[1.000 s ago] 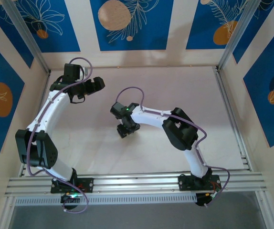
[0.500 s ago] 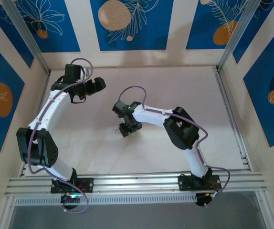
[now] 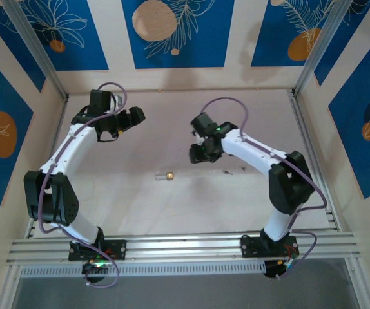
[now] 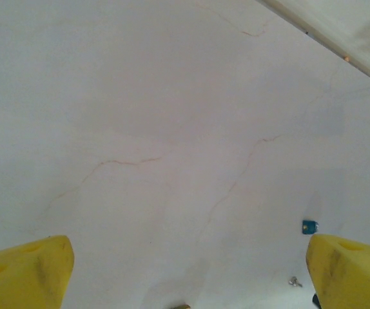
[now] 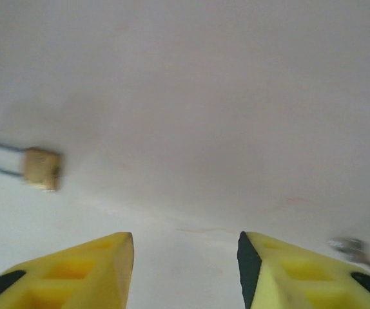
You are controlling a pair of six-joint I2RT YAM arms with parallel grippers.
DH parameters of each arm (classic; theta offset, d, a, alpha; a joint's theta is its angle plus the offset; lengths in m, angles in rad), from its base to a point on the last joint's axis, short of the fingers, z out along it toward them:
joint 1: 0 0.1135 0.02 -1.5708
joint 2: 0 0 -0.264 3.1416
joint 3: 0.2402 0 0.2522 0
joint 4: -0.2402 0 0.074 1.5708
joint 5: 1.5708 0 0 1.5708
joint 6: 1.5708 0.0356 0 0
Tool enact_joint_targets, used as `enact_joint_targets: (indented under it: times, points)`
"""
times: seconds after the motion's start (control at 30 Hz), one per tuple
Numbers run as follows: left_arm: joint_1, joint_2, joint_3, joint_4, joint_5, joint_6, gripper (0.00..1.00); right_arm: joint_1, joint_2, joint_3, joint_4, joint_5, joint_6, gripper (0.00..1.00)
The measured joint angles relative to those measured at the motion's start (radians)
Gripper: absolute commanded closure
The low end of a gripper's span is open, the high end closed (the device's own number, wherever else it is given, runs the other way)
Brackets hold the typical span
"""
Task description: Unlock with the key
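Note:
The small brass padlock [image 3: 165,176] lies on its side on the white table, shackle pointing left; the right wrist view has it at the left [image 5: 40,168]. The key [image 3: 226,172] is a tiny silvery piece on the table to the right of the padlock, blurred at the lower right of the right wrist view [image 5: 356,250] and small in the left wrist view [image 4: 294,281]. My right gripper [image 3: 196,154] [image 5: 185,241] hangs above the table between padlock and key, open, nothing between its fingers. Far left, my left gripper [image 3: 136,116] [image 4: 189,251] is wide open and empty.
A small blue bit [image 4: 309,226] lies just beyond the key [image 3: 243,168]. Aluminium posts and rails [image 3: 314,161] frame the table [image 3: 107,187] at the sides, and patterned walls stand behind them. The right arm's elbow [image 3: 288,180] stands near the right rail.
My right arm has swung away from above the padlock, up and to the right, leaving the padlock uncovered on the table. Its jaws have narrowed somewhat. The left arm has barely moved.

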Motion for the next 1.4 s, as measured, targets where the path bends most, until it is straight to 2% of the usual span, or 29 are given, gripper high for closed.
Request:
enact_joint_targets:
  times: [0.07, 0.27, 0.47, 0.77, 1.0, 1.4]
  points:
    - [-0.021, 0.004, 0.0, 0.013, 0.015, -0.008, 0.08, -0.064, -0.012, -0.043, -0.002, 0.016, 0.008, 0.7]
    - [-0.155, 0.045, 0.0, 0.034, 0.06, -0.026, 0.09, -0.215, -0.011, -0.141, -0.011, 0.036, 0.019, 0.72]
    - [-0.266, 0.08, 0.0, 0.032, 0.102, -0.027, 0.09, -0.218, 0.019, -0.149, -0.006, 0.036, 0.021, 0.67]
    - [-0.272, 0.082, 0.0, 0.029, 0.108, -0.025, 0.09, -0.175, 0.102, -0.148, -0.011, 0.058, 0.021, 0.59]
    - [-0.272, 0.082, 0.0, 0.025, 0.108, -0.025, 0.09, -0.165, 0.132, -0.135, -0.031, 0.103, 0.014, 0.59]
    - [-0.272, 0.082, 0.001, 0.024, 0.108, -0.025, 0.09, -0.225, 0.138, -0.113, -0.033, 0.132, 0.013, 0.59]
